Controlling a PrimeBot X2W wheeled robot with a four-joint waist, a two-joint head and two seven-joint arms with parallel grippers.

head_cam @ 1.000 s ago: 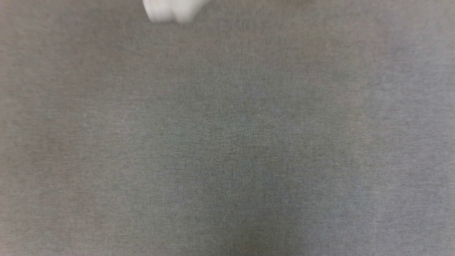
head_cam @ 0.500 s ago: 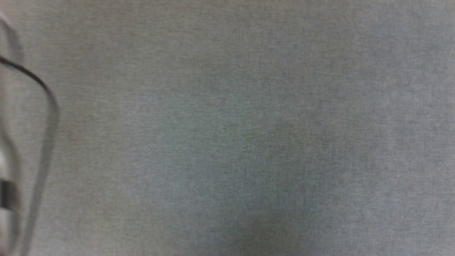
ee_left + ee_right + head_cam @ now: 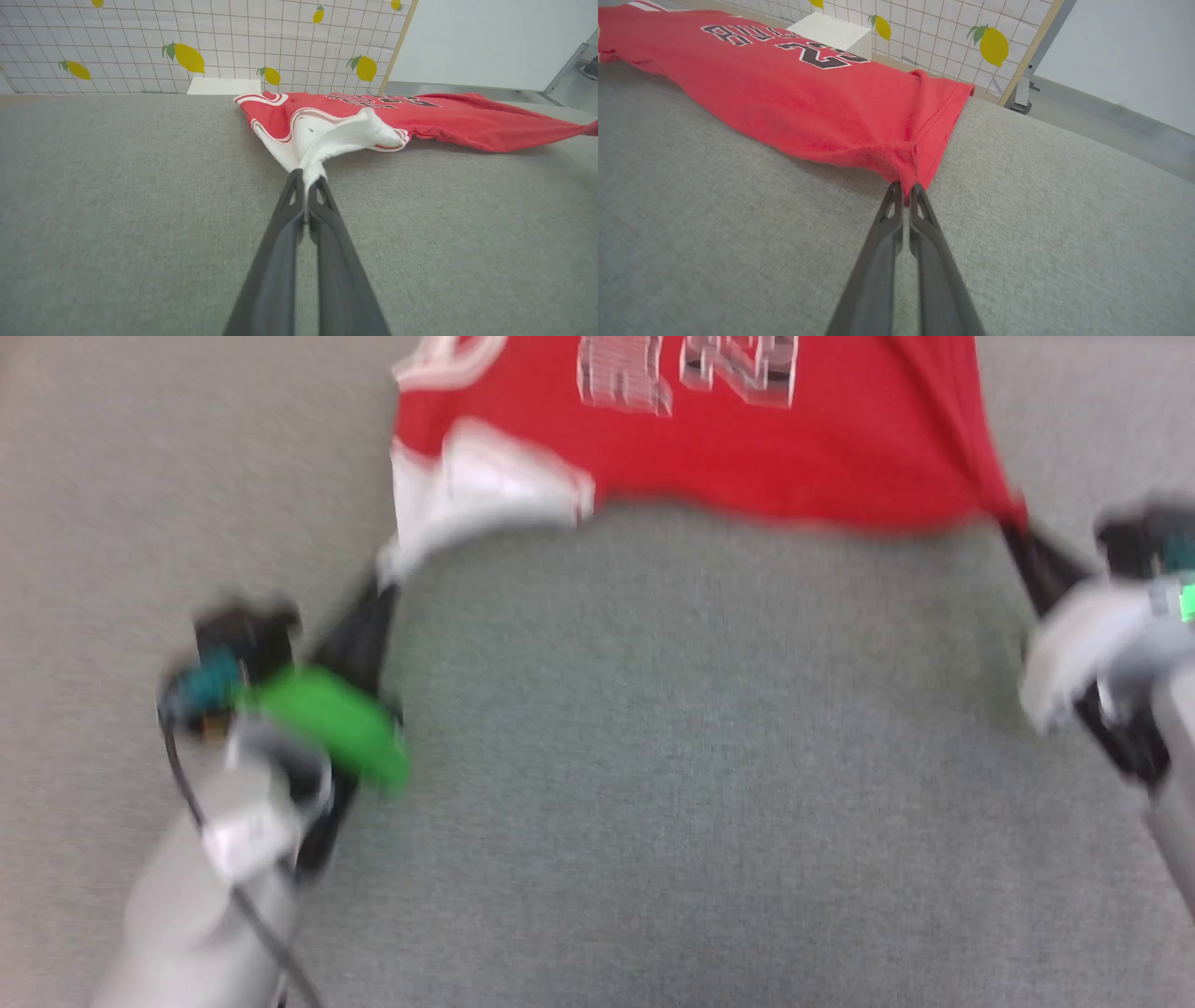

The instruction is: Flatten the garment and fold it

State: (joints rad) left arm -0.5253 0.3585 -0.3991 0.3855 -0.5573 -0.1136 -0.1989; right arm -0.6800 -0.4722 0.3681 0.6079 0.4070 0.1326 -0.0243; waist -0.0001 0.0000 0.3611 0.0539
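Bench [image 3: 653,803]: grey cloth-covered top. Its near half lies bare between the two arms.

Garment [image 3: 747,439]: a red jersey on the far half of the bench, printed front up. Its near edge is drawn tight between the two claws and looks slightly raised.

Garment axis: the long axis runs across the robot from left to right. The collar and sleeve end points to its left, the hem end to its right.

White sleeve [image 3: 345,135]: bunched and twisted into a rope where it is held. If laid down like this, it would probably set a crease under the fold.

Hem corner [image 3: 920,158]: gathered into a pucker at the grip, so an uneven tug could skew the whole body.

Left claw [image 3: 308,179]: clamped on the sleeve tip with only a thin pinch of cloth. A hard pull may let it slip free.

Right claw [image 3: 906,189]: closed on the hem corner with a bite just as small. If one side lets go, the taut edge would likely snap back and rumple.
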